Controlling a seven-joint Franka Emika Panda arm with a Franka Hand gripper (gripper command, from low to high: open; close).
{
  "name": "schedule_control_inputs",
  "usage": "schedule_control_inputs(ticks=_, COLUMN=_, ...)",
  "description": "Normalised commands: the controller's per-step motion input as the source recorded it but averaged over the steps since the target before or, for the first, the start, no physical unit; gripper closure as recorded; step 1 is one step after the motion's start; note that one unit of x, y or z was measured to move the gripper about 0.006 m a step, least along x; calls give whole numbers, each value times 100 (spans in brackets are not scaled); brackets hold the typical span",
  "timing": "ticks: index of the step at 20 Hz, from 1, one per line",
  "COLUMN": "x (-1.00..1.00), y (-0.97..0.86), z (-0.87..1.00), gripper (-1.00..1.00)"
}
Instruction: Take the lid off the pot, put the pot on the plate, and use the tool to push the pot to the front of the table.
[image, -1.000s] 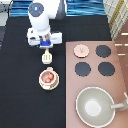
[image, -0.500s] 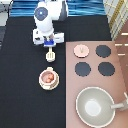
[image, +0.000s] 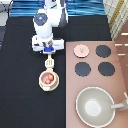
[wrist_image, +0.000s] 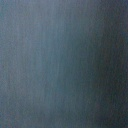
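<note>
My gripper is closed on the tool (image: 49, 62). Judged light, rigid; held by its thin handle, near the pot (image: 48, 79) on the plate (image: 49, 88).

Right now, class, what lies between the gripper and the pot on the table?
In the exterior view, the tool lies between the gripper holding it and the pot, which sits on the plate below. The lid rests on the stove.

The pot (image: 48, 79) was set on the plate (image: 42, 87), uncovered. The lid (image: 81, 50) was laid on a stove burner. The tool (image: 49, 62) was held in the gripper (image: 48, 50), behind the pot.
</note>
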Motion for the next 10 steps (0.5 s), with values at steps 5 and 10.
schedule_control_inputs(ticks=5, x=98, y=0, z=30, gripper=100)
schedule_control_inputs(ticks=10, x=39, y=11, z=38, gripper=100)
